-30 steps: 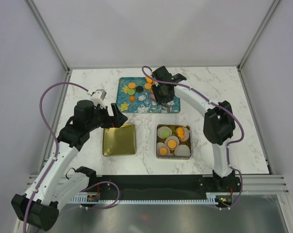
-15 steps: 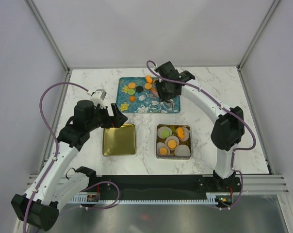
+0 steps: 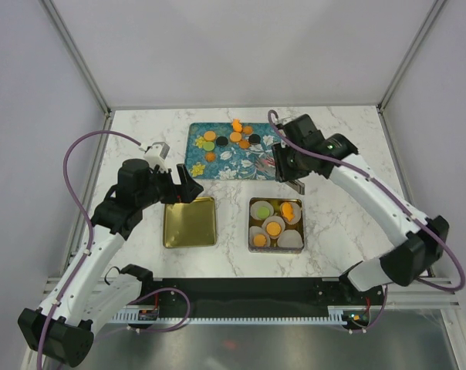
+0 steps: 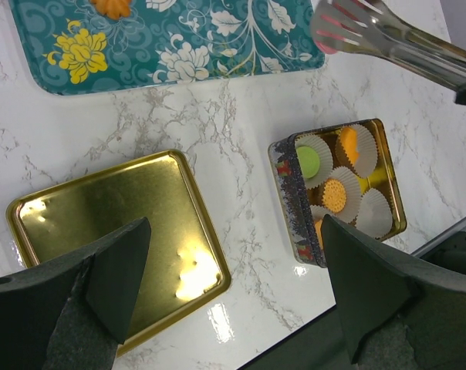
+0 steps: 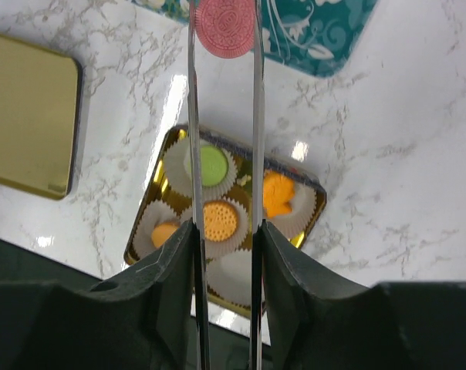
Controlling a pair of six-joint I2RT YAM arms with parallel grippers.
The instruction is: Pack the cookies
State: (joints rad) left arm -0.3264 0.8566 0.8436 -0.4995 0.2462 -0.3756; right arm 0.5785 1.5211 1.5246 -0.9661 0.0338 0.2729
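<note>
Several cookies (image 3: 227,139), orange, green and black, lie on the teal flowered tray (image 3: 241,163). My right gripper (image 5: 225,231) is shut on metal tongs (image 5: 192,116), and the tong tips pinch a pink cookie (image 5: 225,27). They hang over the tray's front right part, behind the open tin (image 5: 318,206). The tin (image 3: 251,223) holds white paper cups with a green cookie (image 5: 212,164), a round orange cookie (image 5: 220,220), a carrot-shaped one (image 5: 279,193) and another orange one (image 5: 165,233). My left gripper (image 4: 233,285) is open above the marble, holding nothing.
A gold tin lid (image 3: 190,222) lies upside down left of the tin, under my left gripper (image 3: 183,189). The tongs (image 4: 387,35) reach into the left wrist view from the upper right. White walls stand around the table.
My right arm has swung from over the tray's right end towards the near right, carrying the tongs with the pink cookie to the tray's front right part, behind the tin. The left arm has not moved.
</note>
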